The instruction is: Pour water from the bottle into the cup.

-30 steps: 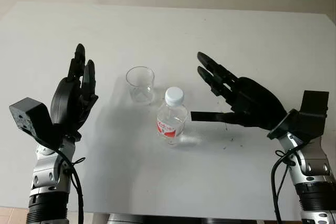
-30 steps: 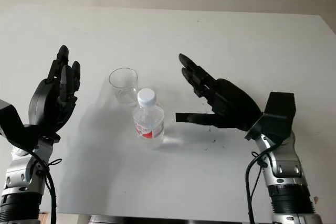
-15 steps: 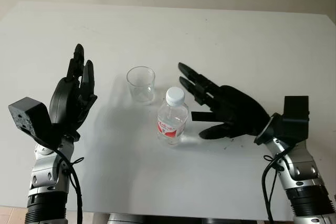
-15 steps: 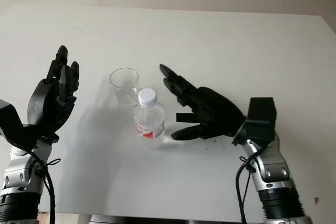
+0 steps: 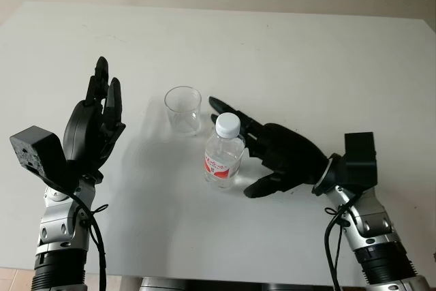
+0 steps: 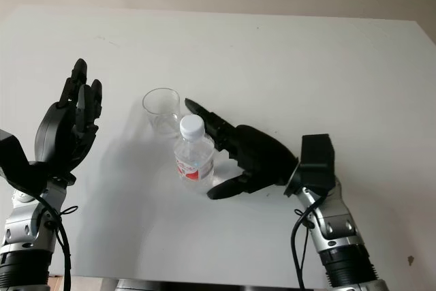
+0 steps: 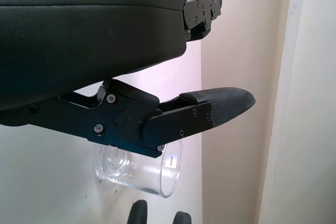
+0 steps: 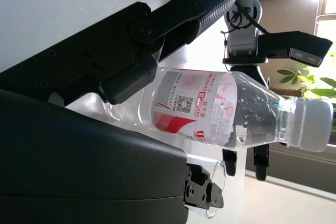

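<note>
A clear water bottle with a white cap and a red label stands upright at mid table. Just behind it to the left stands an empty clear plastic cup. My right hand is open and wraps around the bottle from the right. Its fingers reach behind the bottle, toward the cup, and its thumb lies in front. In the right wrist view the bottle lies between fingers and palm, with no firm grip visible. My left hand is open, raised left of the cup.
The white table stretches wide behind and to the right of the objects. Its front edge runs just below both forearms. A wall rises beyond the far edge.
My right hand has moved left and down from right of the bottle until its fingers pass behind the bottle and its thumb curls in front. Left hand, bottle and cup have stayed put.
</note>
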